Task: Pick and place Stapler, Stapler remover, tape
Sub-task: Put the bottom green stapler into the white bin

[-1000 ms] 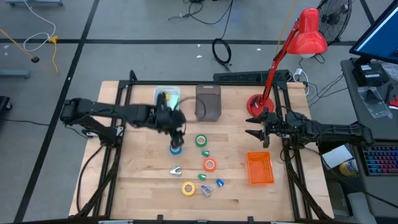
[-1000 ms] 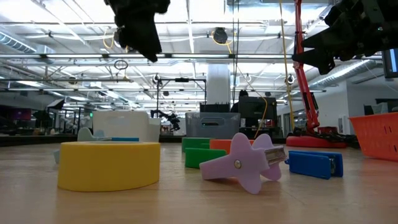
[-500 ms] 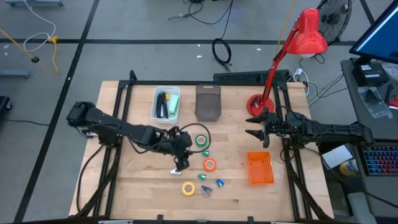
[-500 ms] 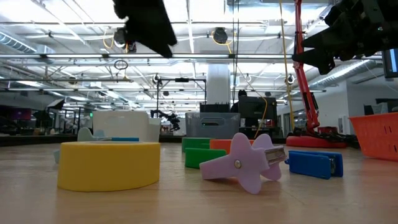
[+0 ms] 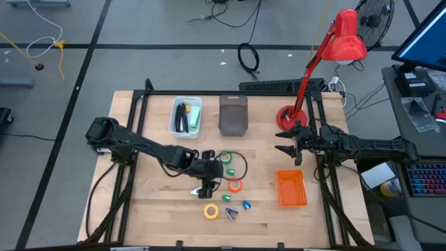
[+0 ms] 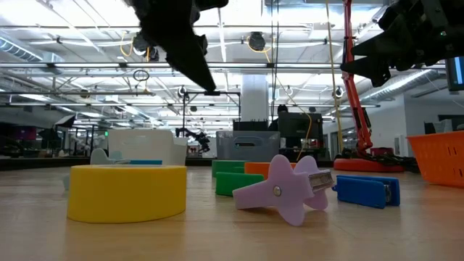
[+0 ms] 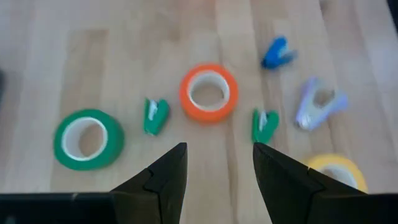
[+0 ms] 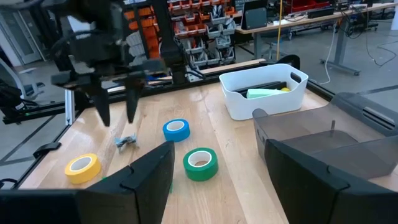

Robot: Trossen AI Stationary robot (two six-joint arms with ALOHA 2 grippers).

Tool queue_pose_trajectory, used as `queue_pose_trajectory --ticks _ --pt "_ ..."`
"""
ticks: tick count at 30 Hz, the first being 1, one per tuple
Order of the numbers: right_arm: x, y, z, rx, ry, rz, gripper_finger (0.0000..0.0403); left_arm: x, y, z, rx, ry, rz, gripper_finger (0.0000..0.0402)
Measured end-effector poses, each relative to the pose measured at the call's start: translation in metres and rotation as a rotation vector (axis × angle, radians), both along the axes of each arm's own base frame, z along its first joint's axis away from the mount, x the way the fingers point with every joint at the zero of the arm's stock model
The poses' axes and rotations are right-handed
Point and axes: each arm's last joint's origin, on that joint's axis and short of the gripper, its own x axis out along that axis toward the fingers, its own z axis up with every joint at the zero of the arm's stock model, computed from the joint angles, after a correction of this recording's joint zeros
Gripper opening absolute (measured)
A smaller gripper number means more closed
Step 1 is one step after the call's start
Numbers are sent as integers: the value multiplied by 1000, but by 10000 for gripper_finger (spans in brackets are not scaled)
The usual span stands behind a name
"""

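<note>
Four tape rolls lie flat mid-table — green roll, orange roll, yellow roll nearest the front edge, blue roll. Small staple removers lie scattered among them.

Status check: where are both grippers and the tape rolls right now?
Left gripper open, empty, hovering mid-table. Right gripper open, waiting by the lamp base. Orange tape, green tape, yellow tape, blue tape loose on table. Nothing blocking.
</note>
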Motion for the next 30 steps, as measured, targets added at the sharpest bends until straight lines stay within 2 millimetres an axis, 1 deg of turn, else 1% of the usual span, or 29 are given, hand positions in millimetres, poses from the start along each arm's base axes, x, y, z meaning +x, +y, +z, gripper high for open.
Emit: queue_pose_trajectory --ticks 5,9,12,15,18,20,21,24,30 --pt "0 0 0 0 -1 0 242 5 -15 -14 31 -5 -85 186" --pt "0 0 0 0 -1 0 242 13 -27 -26 1 -22 -109 186" --pt "0 0 0 0 1 0 242 25 -40 -30 9 -25 -127 186" --pt "0 0 0 0 1 0 242 43 -55 -34 36 -30 -171 186" --pt "0 0 0 0 1 0 242 53 -65 -48 91 56 -181 186" --pt "0 0 0 0 1 0 242 55 -65 -55 99 127 -150 186" --pt "0 0 0 0 0 0 242 56 -63 -55 92 149 -127 186" --pt "0 0 0 0 0 0 242 58 -63 -52 69 137 -85 186" --pt "0 0 0 0 1 0 242 57 -69 -51 61 121 -96 186"
